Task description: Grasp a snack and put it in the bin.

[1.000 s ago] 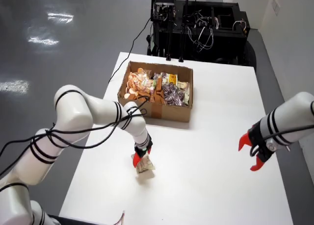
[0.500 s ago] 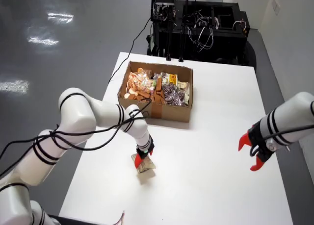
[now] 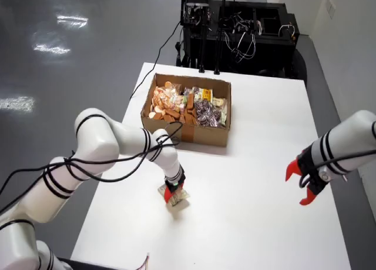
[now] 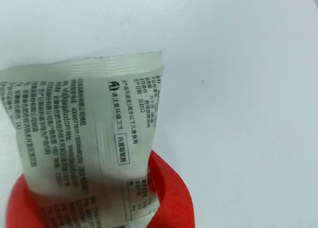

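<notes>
A white bench (image 3: pixel 258 164) is seen in the view from above, with a black equipment rack (image 3: pixel 235 29) behind its far edge. On the far half of the bench an open cardboard box (image 3: pixel 187 132) is set, filled with snack packets in orange, yellow and purple wrappers. A white arm (image 3: pixel 111 146) is reached in from the left of this view and is bent down to the bench in front of the box. At the right edge a second arm (image 3: pixel 346 143) is held above the bench, its red fingers parted around nothing.

The working arm's pincer (image 3: pixel 174 193) is lowered onto a pale snack packet (image 3: pixel 176 198), which is held just above the bench, well apart from the box. In the view that rides on the pincer, the snack packet (image 4: pixel 84 138) is shown lying between the two red fingers (image 4: pixel 171 198), printed side up with black text. The fingers are pressed against its sides, so the packet is pinched.
</notes>
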Controlling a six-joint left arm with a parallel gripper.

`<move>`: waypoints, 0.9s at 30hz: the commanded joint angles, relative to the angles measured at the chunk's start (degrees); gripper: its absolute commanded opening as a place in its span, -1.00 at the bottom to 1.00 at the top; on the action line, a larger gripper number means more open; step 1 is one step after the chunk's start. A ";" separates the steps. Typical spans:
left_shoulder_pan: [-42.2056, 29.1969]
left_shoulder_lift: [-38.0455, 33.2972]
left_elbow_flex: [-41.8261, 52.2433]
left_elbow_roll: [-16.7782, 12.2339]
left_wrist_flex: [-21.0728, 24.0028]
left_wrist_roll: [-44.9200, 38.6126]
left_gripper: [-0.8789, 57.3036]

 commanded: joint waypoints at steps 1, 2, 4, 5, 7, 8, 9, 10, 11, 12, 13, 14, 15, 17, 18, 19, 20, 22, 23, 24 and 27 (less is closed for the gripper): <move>0.00 0.03 -0.06 -0.15 0.28 -0.07 0.38; -0.04 0.04 -0.07 -0.16 0.35 -0.17 0.33; -0.17 0.09 -0.12 -0.15 0.51 -0.45 0.23; -0.23 0.11 -0.13 -0.14 0.60 -0.60 0.19; -0.35 0.14 -0.16 -0.13 0.88 -0.88 0.11; -0.41 0.15 -0.17 -0.13 1.03 -1.00 0.06; -0.48 0.15 -0.17 -0.13 1.18 -1.11 0.01; -0.55 0.16 -0.20 -0.11 1.31 -1.23 -0.04; -0.62 0.16 -0.21 -0.10 1.45 -1.36 -0.08; -0.70 0.17 -0.25 -0.07 1.62 -1.51 -0.13; -0.76 0.15 -0.31 -0.04 1.82 -1.65 -0.18; -0.83 0.11 -0.41 0.05 2.05 -1.86 -0.22; -0.92 0.00 -0.51 0.28 2.31 -2.17 -0.27; -1.14 -0.37 -0.80 0.95 2.92 -2.82 -0.35; -1.26 -0.63 -0.98 1.30 3.27 -3.11 -0.39; -1.37 -0.92 -1.17 1.63 3.63 -3.39 -0.43; -1.45 -1.23 -1.38 1.93 4.00 -3.68 -0.45; -1.58 -1.87 -1.85 2.39 4.65 -4.16 -0.50; -1.62 -2.20 -2.10 2.56 4.93 -4.36 -0.52; -1.66 -2.51 -2.41 2.71 5.23 -4.52 -0.53; -1.73 -3.44 -3.76 3.34 6.25 -4.83 -0.56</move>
